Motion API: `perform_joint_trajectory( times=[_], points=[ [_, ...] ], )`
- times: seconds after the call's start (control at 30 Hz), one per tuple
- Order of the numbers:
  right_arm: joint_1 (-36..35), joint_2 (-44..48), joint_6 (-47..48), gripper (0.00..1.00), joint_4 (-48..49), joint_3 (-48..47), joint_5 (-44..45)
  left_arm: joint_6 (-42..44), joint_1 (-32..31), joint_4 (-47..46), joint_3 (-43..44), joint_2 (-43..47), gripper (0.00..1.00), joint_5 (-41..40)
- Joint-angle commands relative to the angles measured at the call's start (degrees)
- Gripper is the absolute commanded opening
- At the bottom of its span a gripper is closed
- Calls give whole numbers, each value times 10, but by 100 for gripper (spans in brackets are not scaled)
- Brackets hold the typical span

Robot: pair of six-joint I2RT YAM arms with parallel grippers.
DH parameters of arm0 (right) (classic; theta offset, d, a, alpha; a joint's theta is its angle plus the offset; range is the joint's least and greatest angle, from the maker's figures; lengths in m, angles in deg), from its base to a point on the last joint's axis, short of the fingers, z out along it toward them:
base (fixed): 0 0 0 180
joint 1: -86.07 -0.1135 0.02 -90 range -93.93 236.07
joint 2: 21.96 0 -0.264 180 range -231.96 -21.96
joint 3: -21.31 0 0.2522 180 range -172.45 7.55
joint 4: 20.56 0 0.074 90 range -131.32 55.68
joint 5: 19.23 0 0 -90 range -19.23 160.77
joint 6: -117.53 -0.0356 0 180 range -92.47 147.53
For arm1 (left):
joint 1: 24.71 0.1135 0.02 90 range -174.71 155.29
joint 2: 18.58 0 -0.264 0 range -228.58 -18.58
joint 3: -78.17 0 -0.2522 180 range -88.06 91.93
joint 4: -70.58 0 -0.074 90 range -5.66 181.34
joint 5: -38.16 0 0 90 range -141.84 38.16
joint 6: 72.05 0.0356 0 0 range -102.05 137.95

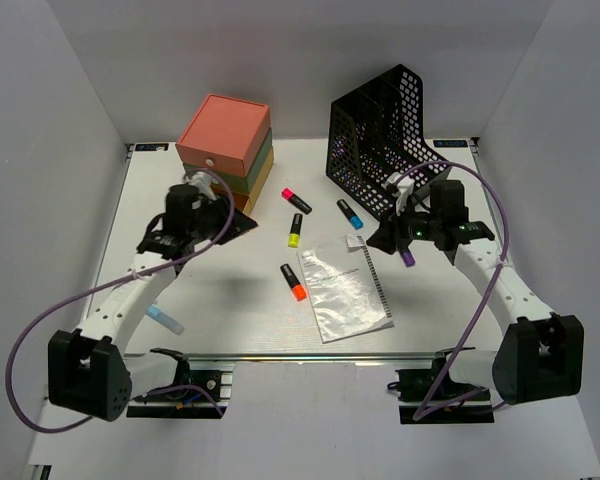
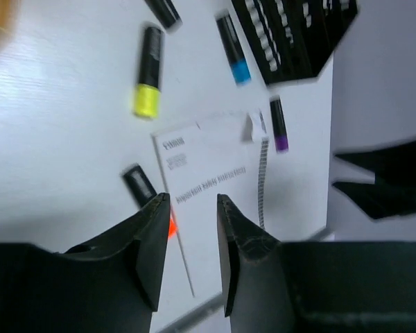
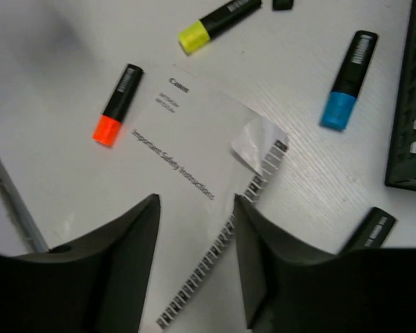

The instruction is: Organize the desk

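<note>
Fingers (image 2: 152, 243) of the left gripper (image 2: 192, 202) stand apart with nothing between them, and the right gripper (image 3: 196, 201) is likewise spread and empty. Both hover over the large flat white rectangular desk (image 1: 240, 300), which fills the middle of the top view, a white rectangular paper booklet (image 1: 343, 292) lying at its centre.

The booklet (image 3: 194, 152) reads "Canon" and, lower down, "Important Safety Instructions".

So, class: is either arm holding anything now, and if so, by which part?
Nothing. The jaws of the left arm and right arm stand apart, only the booklet, desk and an orange highlighter's cap showing between them.
</note>
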Motion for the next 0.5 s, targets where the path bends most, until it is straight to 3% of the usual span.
perform_joint_trajectory(
  times=[0.0,0.2,0.47],
  points=[
    [16,-2,-40,55,31,-19,35,25,-99,92,45,-18,44,-82],
    [54,4,-49,54,39,-15,33,-2,-264,186,121,-132,47,-303],
    [81,6,-48,51,38,-14,8,-100,-345,226,164,-218,49,-395]
  ],
)
